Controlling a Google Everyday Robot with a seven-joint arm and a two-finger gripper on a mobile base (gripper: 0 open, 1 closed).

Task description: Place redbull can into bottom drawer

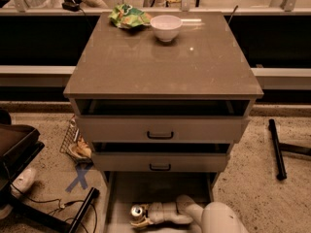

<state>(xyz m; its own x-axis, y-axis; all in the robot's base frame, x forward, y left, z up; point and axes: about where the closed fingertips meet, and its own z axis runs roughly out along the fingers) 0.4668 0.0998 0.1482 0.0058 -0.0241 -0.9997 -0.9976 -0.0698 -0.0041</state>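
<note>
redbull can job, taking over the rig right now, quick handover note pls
Gripper: low inside the open bottom drawer, opening at the can.
Can: top facing up, near the drawer's front left; cannot tell if it touches the floor.
Done: drawer open, can brought into it.
Left: finish releasing it, lift the arm out.

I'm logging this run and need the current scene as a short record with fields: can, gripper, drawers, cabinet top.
redbull can: at the gripper's end, inside the bottom drawer near its front left, silver top showing
gripper: low in the bottom drawer, at the can
bottom drawer: open
top drawer: slightly open, black handle
middle drawer: slightly open, black handle
cabinet top: white bowl and green packet at the back
</note>
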